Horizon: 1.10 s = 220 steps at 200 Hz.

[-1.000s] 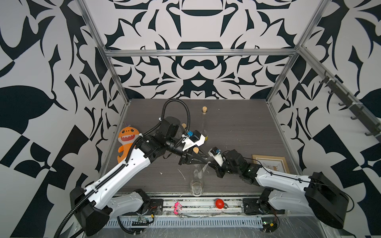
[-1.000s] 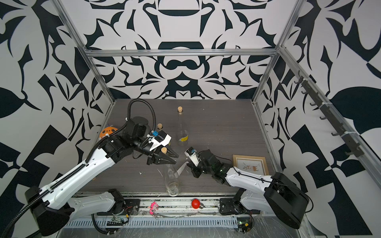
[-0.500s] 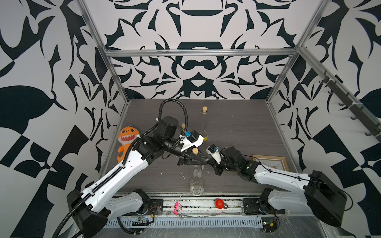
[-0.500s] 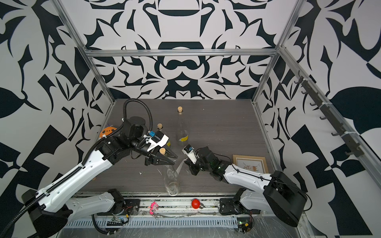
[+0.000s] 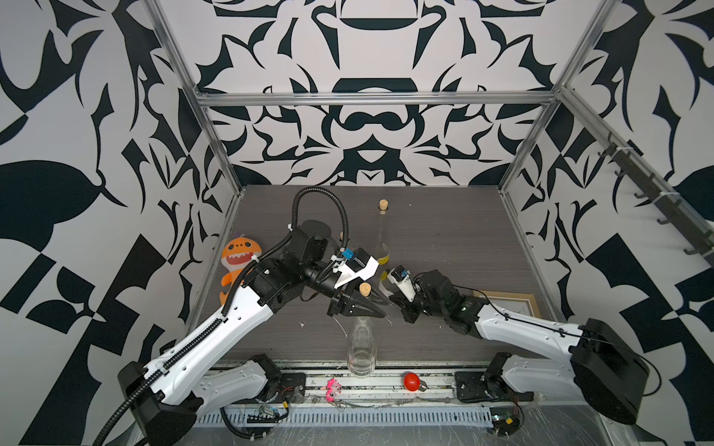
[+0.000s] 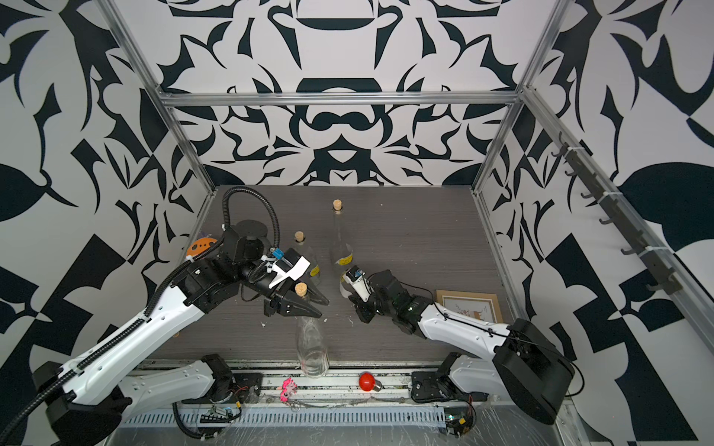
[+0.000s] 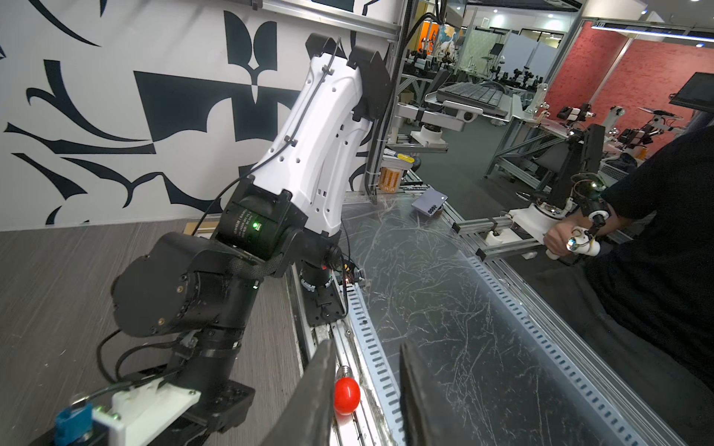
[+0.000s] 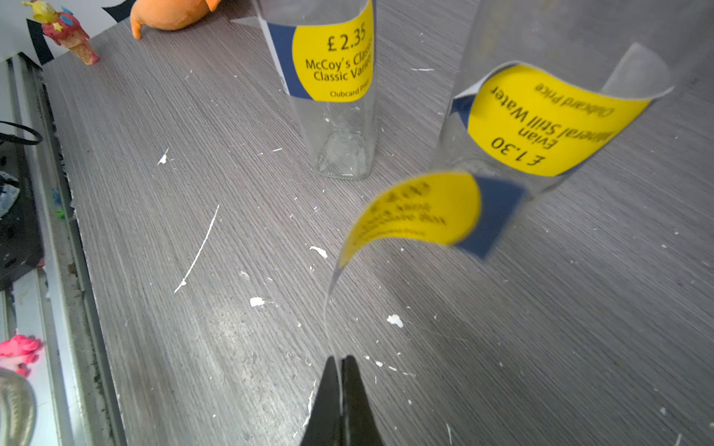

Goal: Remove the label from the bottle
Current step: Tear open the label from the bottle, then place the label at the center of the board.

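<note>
Right of the near glass bottle (image 5: 362, 347), the right gripper (image 8: 340, 365) pinches the loose yellow label (image 8: 421, 212), which curls toward the far side. The left gripper (image 5: 380, 308) squeezes its neck.

The fingers (image 8: 328, 401) of the right gripper (image 8: 340, 368) are pressed together on the thin clear edge of a label (image 8: 421, 210). The label curls up over the grey tabletop (image 8: 174, 173), its yellow and blue face blurred. Beyond it stand two clear bottles with yellow price labels, the McCoy's bottle (image 8: 342, 150) and the Evian bottle (image 8: 510, 46), whose print is upside down.
</note>
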Available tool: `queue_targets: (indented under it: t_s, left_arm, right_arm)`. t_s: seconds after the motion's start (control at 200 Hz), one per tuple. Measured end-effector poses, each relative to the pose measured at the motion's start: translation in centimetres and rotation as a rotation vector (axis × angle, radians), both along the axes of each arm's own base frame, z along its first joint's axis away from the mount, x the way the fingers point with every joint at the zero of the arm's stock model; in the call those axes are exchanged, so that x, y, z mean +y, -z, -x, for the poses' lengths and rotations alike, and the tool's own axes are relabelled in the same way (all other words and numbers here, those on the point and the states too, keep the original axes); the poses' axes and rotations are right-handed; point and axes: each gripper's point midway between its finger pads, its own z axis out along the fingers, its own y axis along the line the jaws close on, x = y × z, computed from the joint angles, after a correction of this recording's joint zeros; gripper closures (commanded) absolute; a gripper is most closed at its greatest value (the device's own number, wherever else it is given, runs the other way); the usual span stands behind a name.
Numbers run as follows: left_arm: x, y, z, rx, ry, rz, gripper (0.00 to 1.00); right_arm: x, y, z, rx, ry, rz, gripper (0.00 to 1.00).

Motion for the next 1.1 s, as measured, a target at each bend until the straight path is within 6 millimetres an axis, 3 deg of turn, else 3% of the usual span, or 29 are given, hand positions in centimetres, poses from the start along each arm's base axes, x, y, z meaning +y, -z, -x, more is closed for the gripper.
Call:
queue_targets:
  t_s: [0.255, 0.445, 0.64, 0.855, 1.005, 1.1]
  left_arm:
    - [0.2, -0.3, 0.1, -0.017, -0.020, 0.005, 1.00]
    - [0.1, -0.1, -0.4, -0.032, -0.060, -0.001, 1.00]
    - [-0.3, 0.7, -1.8, -0.058, -0.147, -0.033, 1.00]
    - [-0.7, 2.4, -3.5, -0.079, -0.234, -0.068, 1.00]
    - [-0.8, 3.2, -4.3, -0.093, -0.277, -0.080, 1.00]
    - [-0.8, 3.6, -4.6, -0.098, -0.295, -0.085, 1.00]
  right_arm:
    - [-1.7, -1.3, 0.2, 0.017, 0.053, 0.002, 1.00]
    - [-5.7, -2.8, -2.1, 0.069, 0.250, -0.032, 1.00]
    - [-11.2, -1.4, -5.1, 0.164, 0.485, -0.036, 1.00]
    - [-14.1, 1.0, -7.6, 0.264, 0.622, -0.010, 1.00]
    - [-15.2, 2.2, -10.2, 0.289, 0.696, 0.028, 0.65]
    - [-16.2, 2.4, -11.3, 0.269, 0.747, 0.060, 0.53]
